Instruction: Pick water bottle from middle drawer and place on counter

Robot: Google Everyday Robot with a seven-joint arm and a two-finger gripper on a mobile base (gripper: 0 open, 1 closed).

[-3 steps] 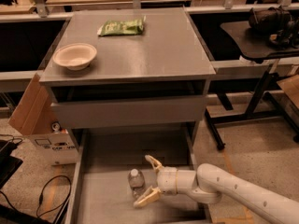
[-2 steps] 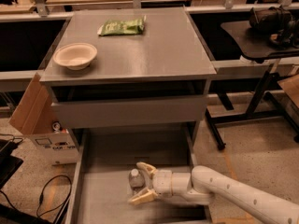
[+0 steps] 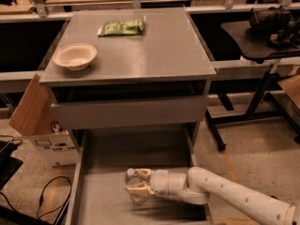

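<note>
While reaching in from the lower right, my white arm [image 3: 234, 199] lies low over the front half of the middle drawer [image 3: 105, 198], which stands pulled out at the foot of the cabinet. My end effector [image 3: 131, 182] sits at the arm's left end, inside the drawer tray and pointing toward the drawer's left wall.

Finding one: the two cream fingers [image 3: 142, 174] are drawn narrow, one on the far side and one on the near side of the water bottle [image 3: 130, 172]. They are still closing on its body. Only the white cap and a little clear plastic show past them, and the label band cannot be made out.

Finding two: the water bottle is in the middle drawer, near the centre of the grey floor and apart from both side walls. Whether its base touches the floor cannot be told.

Finding three: the drawer above shows a plain grey front panel [image 3: 129, 112] and is nearly pushed in.

Finding four: the worktop [image 3: 159, 55] carries a pale bowl [image 3: 74, 56] near its left edge and a green packet [image 3: 122, 26] toward the back.

Surroundings: a cardboard box [image 3: 30, 111] leans at the cabinet's left, and a dark side table [image 3: 255, 36] stands to the right.
</note>
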